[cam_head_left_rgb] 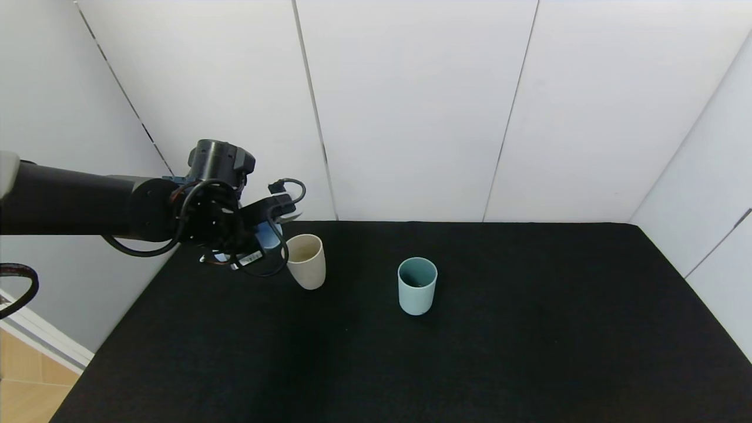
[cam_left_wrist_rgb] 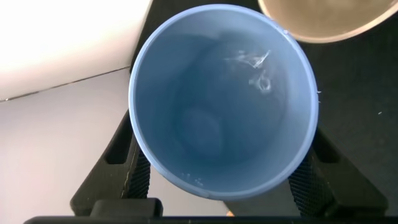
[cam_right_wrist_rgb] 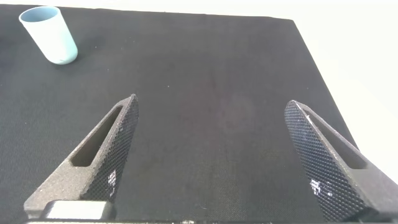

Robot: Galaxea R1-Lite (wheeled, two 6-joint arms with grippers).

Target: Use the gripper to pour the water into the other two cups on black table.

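Observation:
My left gripper [cam_head_left_rgb: 271,226] is shut on a light blue cup [cam_head_left_rgb: 269,236] and holds it tipped just left of the beige cup [cam_head_left_rgb: 306,261] at the far left of the black table [cam_head_left_rgb: 529,329]. In the left wrist view the blue cup [cam_left_wrist_rgb: 224,99] fills the frame between the fingers, with water glinting inside, and the beige cup's rim [cam_left_wrist_rgb: 323,18] is just beyond it. The teal cup [cam_head_left_rgb: 417,285] stands upright mid-table; it also shows in the right wrist view [cam_right_wrist_rgb: 50,35]. My right gripper [cam_right_wrist_rgb: 211,155] is open and empty above the table.
White wall panels [cam_head_left_rgb: 411,106] close the table at the back and right. The table's left edge [cam_head_left_rgb: 117,329] drops to a wooden floor.

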